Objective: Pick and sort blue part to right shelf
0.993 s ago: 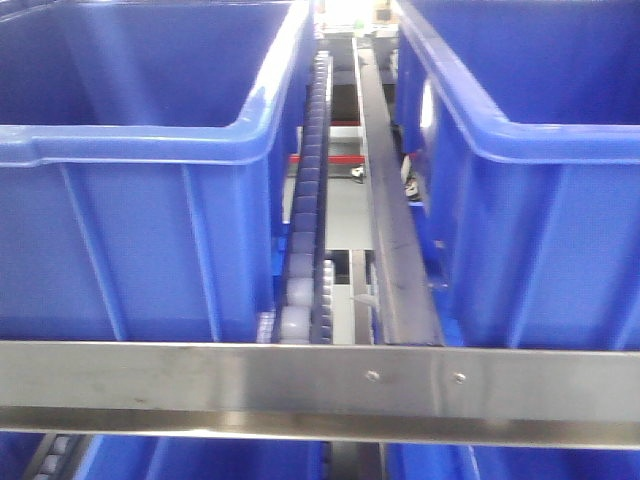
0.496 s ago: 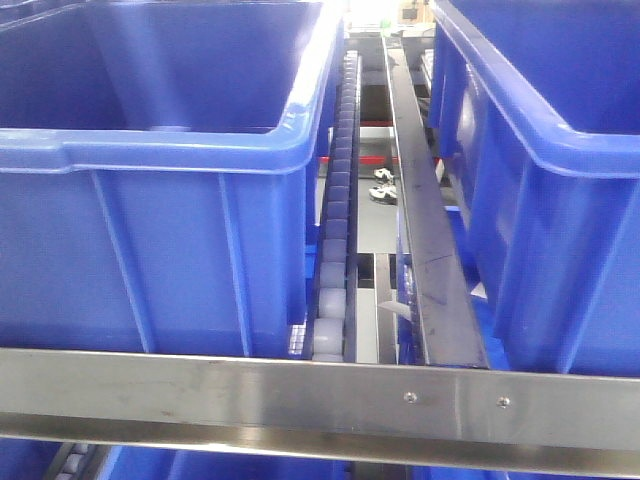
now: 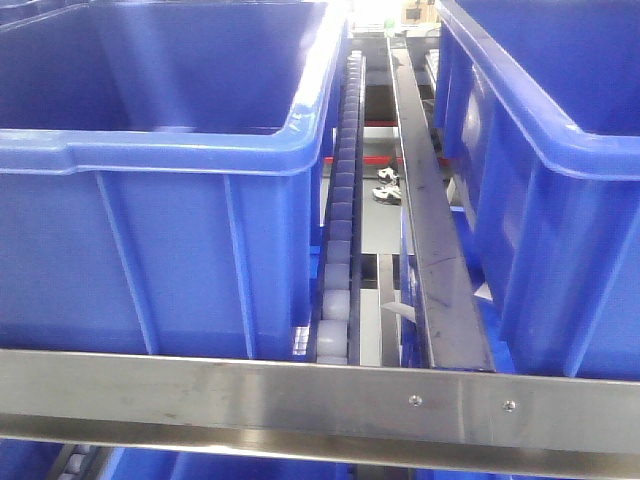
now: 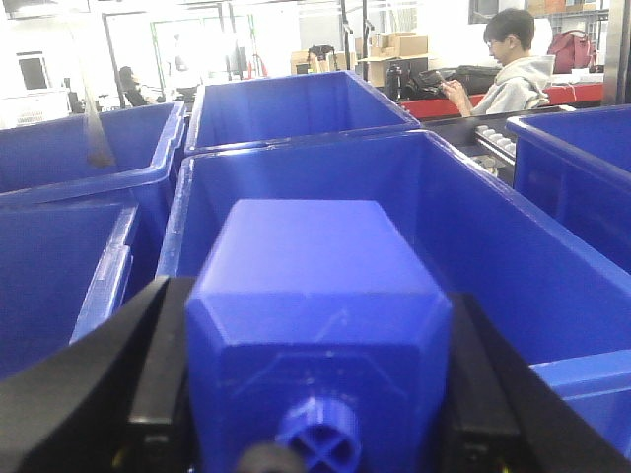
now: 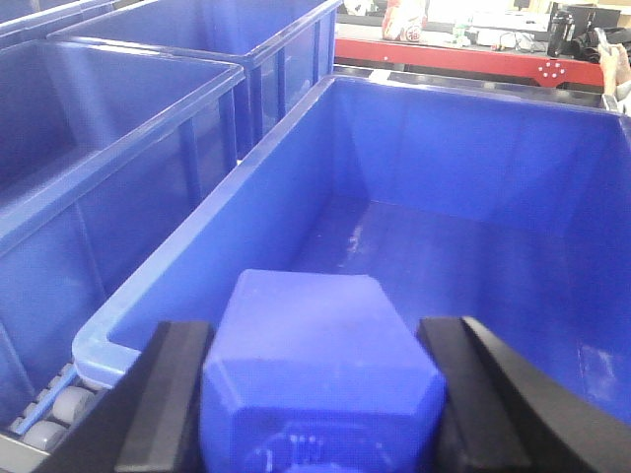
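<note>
- While both hands are loaded at bin height, what's the failure mode?
- Left to right. Front view of the right shelf (image 3: 150,388): left bin (image 3: 150,250), roller track (image 3: 338,220), steel divider (image 3: 432,240), right bin (image 3: 560,230), two screws (image 3: 414,401) low right in the frame. No hand or part shows there, so clearance to the rack can't be read from it. My worry is the open gap between the bins: release near a rim and the part can kick off the lip onto the track.
- Left side?
- The left hand (image 4: 315,394) has its fingers (image 4: 148,374) spread wide, pinching the left blue part (image 4: 315,286), with both pads on its sides. The part fills lower centre of that view and the bin ahead (image 4: 493,246) opens beyond it. The near rim is hidden behind the part, so I can't tell if it's past the lip. Opening blind could drop it short.
- Right?
- Same grip. The right hand (image 5: 320,394) is spread wide, clamped on the right blue part (image 5: 315,345), lower centre, at the near-left corner of an open bin (image 5: 463,158). Rollers (image 5: 44,424) show lower left. The corner is the risk: any leftward drift lands it on the rim or track. I'd go deeper before opening.
</note>
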Action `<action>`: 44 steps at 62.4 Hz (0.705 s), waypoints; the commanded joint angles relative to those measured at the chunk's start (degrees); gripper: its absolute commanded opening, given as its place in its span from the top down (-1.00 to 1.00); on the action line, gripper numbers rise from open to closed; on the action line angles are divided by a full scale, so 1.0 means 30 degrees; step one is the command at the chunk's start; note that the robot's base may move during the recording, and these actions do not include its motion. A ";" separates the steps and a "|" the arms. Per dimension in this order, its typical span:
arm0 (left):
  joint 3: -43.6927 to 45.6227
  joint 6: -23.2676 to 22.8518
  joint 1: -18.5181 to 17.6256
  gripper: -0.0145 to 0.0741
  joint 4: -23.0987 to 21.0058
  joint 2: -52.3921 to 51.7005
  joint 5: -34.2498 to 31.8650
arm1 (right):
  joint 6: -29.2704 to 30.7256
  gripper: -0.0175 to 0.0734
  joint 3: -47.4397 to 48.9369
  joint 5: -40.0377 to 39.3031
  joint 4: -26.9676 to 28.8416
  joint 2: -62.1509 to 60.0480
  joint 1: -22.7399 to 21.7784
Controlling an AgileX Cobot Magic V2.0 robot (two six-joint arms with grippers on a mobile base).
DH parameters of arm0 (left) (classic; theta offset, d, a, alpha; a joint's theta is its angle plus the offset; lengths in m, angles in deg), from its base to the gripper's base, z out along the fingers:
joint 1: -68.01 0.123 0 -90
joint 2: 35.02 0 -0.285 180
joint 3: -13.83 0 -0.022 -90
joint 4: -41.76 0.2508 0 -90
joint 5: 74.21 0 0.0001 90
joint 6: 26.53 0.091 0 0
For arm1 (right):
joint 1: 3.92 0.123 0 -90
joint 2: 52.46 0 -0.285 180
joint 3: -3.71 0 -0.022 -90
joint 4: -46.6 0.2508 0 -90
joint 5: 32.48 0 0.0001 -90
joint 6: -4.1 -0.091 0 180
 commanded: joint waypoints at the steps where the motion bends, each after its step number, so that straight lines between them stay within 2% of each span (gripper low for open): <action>1: 0.0474 -0.0037 -0.0016 -0.04 -0.0064 0.0061 -0.1782 | 0.0099 -0.01 0.0509 -0.1797 -0.0368 0.0220 0.0049; 10: 0.0607 -0.0037 -0.0016 -0.04 -0.0125 0.0313 -0.1835 | 0.0099 -0.01 0.0509 -0.1892 -0.0368 0.0220 0.0049; 16: 0.1652 -0.0037 -0.0016 -0.04 -0.0125 0.1730 -0.1358 | 0.0099 -0.01 0.0509 -0.2070 -0.0368 0.0220 0.0049; 30: 0.5895 -0.0002 -0.0016 -0.04 -0.0203 0.9347 -0.0346 | 0.0099 -0.01 0.0509 -0.2070 -0.0368 0.0220 0.0049; 44: 1.0485 -0.0002 -0.0016 -0.04 -0.1161 1.7468 -0.0203 | 0.0099 -0.01 0.0509 -0.2070 -0.0368 0.0220 0.0049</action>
